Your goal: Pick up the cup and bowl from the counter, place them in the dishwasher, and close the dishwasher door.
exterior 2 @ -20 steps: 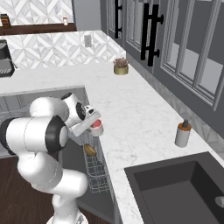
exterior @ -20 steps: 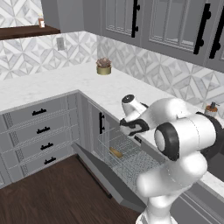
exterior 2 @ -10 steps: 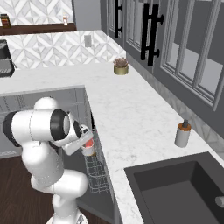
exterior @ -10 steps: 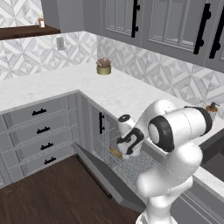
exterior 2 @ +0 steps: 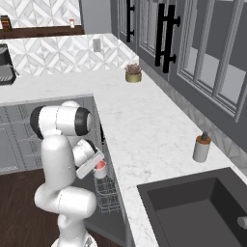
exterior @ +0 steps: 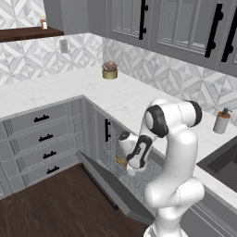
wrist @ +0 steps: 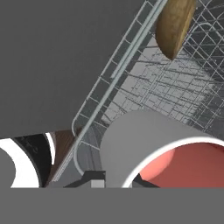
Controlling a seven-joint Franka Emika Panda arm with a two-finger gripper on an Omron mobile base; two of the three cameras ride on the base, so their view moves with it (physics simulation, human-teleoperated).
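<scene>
In the hand view the cup (wrist: pixel 144 148) lay closest, its grey wall and pink-red inside pressed up against the camera, with the claw (wrist: pixel 116 180) clenched on it: one dark fingertip (wrist: pixel 94 178) showed against the cup's outer wall at the bottom of that view. Behind the cup ran the silver wire rack (wrist: pixel 175 92), and at its far end the bowl (wrist: pixel 174 26) stood tilted on its edge inside the mesh. The dishwasher door (wrist: pixel 48 65) spread flat and dark grey beside the rack.

From the right base view the claw (exterior 2: pixel 99 166) hung low over the rack (exterior 2: pixel 107 195) of the dishwasher (exterior 2: pixel 103 159), with the cup (exterior 2: pixel 100 169) in its grip, pink inside facing up, just below the edge of the surface (exterior 2: pixel 144 125).

From the left base view the claw (exterior: pixel 131 167) reached down into the open dishwasher (exterior: pixel 134 176), and the bowl (exterior: pixel 121 160) showed as a golden-brown patch in the rack just beside it. The dishwasher door (exterior: pixel 111 187) hung dropped open, sloping toward the dark wood floor (exterior: pixel 51 208).

Farther off on the surface (exterior: pixel 120 99) stood a grey soap bottle (exterior: pixel 221 122) near the sink (exterior 2: pixel 193 212), and a small golden pot (exterior: pixel 109 71) with a plant sat by the tiled wall.
</scene>
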